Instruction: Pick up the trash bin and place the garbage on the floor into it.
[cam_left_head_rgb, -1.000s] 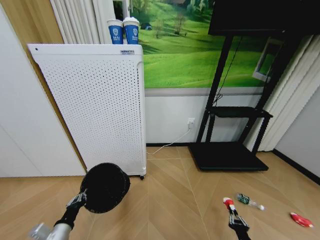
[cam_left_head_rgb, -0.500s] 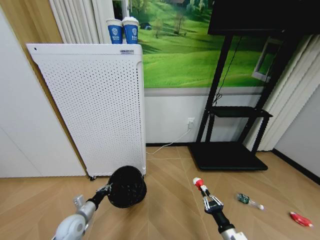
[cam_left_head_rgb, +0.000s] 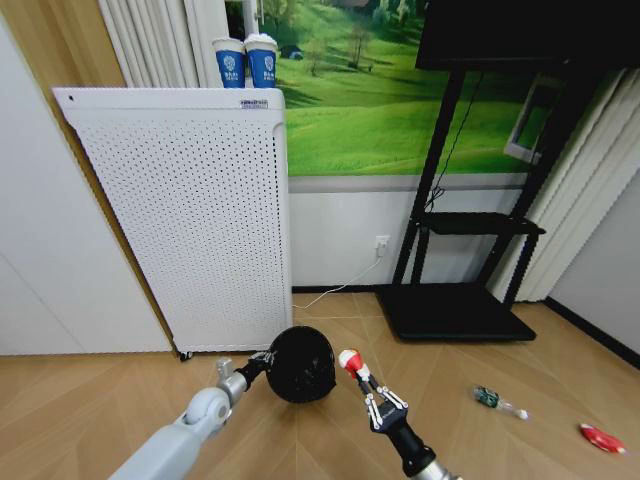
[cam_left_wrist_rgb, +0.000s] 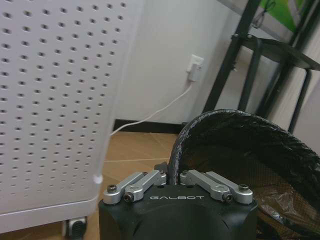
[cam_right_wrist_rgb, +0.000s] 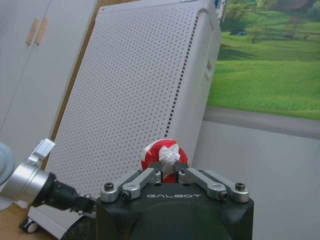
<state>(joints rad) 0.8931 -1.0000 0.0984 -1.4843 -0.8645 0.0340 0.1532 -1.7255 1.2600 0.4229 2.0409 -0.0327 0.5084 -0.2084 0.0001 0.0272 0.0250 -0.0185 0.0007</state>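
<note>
Black mesh of the trash bin (cam_left_head_rgb: 301, 364) hung off the floor from my left gripper (cam_left_head_rgb: 262, 361), whose fingers were closed over the rim (cam_left_wrist_rgb: 176, 159). Gripping the rim kept the mouth free; in the left wrist view I looked straight over the fingers into the open bin, with crumpled dark liner showing inside. My left arm reached forward and inward, low, forearm angled up toward the centre of the head view.

My right gripper (cam_left_head_rgb: 362, 385) was clamped on the red-and-white scrap (cam_left_head_rgb: 349, 361), which stood up above the fingertips, just beside the bin's right flank. Judgement: the two were brought close so the scrap could go into the mouth, which faced up toward the head camera. My right arm rose from the lower edge, slanting up and left, wrist in line with the forearm.

Farther right, on the wood floor, lay the green-labelled plastic bottle and, well apart toward the edge, the red scrap (cam_left_head_rgb: 602, 438). Both uncollected.

Behind stood the white perforated cabinet (cam_left_head_rgb: 190, 220), bearing two blue cups (cam_left_head_rgb: 247, 62).
</note>
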